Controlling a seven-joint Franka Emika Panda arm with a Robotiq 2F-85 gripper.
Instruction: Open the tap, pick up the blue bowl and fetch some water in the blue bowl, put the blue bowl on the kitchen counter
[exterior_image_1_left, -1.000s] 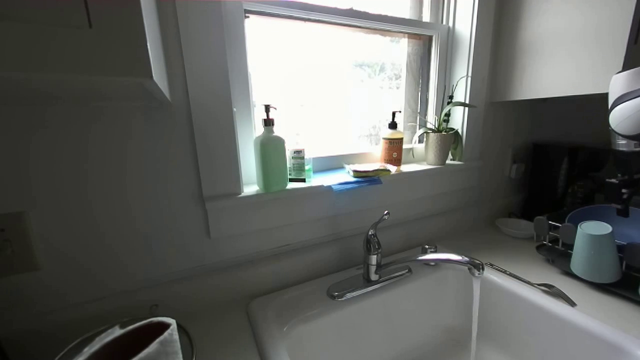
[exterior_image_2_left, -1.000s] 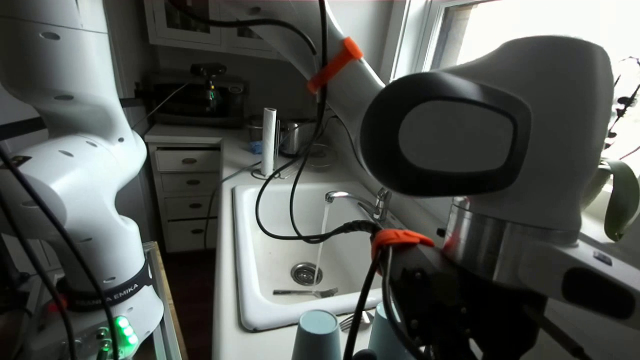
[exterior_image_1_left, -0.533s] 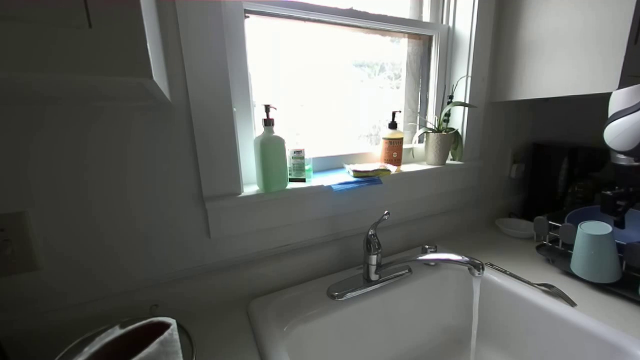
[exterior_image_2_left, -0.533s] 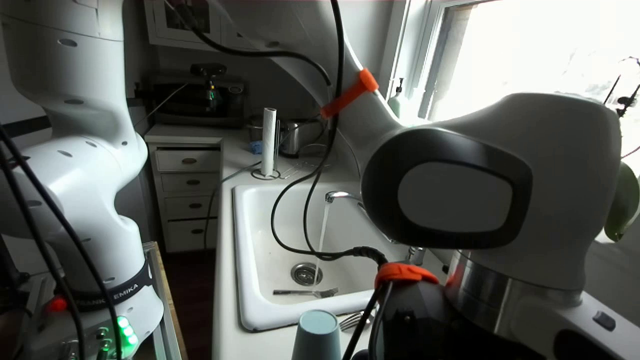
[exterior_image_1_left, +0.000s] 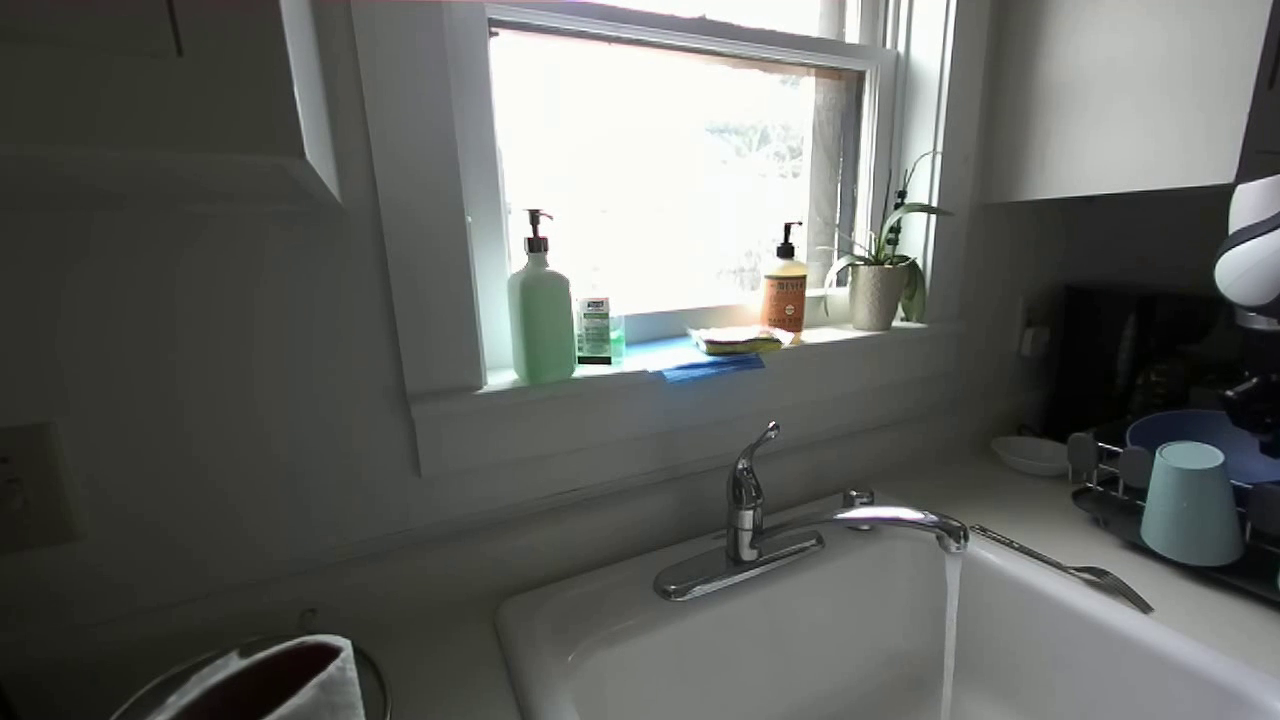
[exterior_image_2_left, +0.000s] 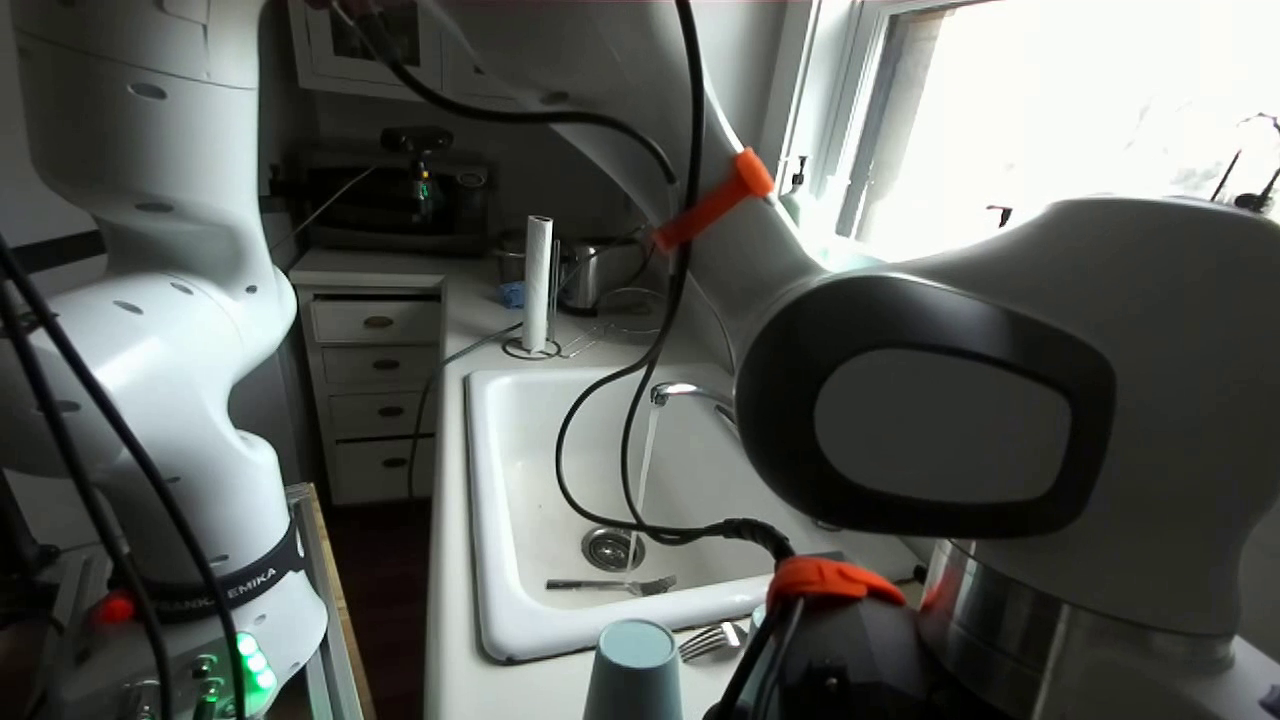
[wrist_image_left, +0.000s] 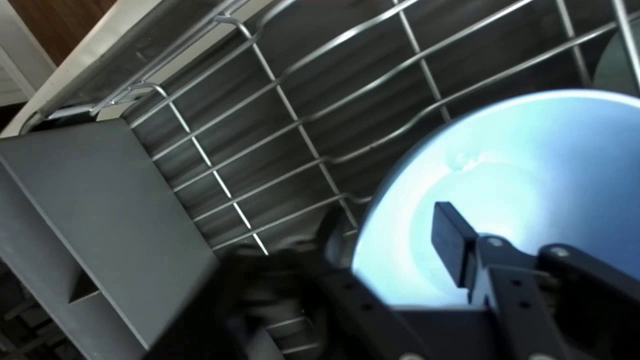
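Note:
Water (exterior_image_2_left: 640, 490) runs from the spout of the tap (exterior_image_1_left: 745, 505) into the white sink (exterior_image_2_left: 490, 520). The blue bowl (wrist_image_left: 575, 130) sits in the wire dish rack (wrist_image_left: 300, 120), and in an exterior view the bowl (exterior_image_1_left: 1185, 432) shows behind an upturned cup. My gripper (wrist_image_left: 392, 237) straddles the bowl's near rim, one finger outside the wall and the other over the inside. A gap shows between the fingers and the wall, so the jaws are open. The kitchen counter (exterior_image_1_left: 1195, 608) runs between sink and rack.
An upturned pale cup (exterior_image_1_left: 1190, 505) stands at the rack's front, close to the gripper. A grey utensil holder (wrist_image_left: 100, 215) fills one rack end. A fork (exterior_image_1_left: 1065, 568) lies by the sink, a small white dish (exterior_image_1_left: 1030, 455) behind. The arm's cable (exterior_image_2_left: 610, 520) hangs over the sink.
The arm has come down toward the rack, then shifted slightly to the right in both exterior views. The bowl's edge appears a little further left in an exterior view. Water keeps running.

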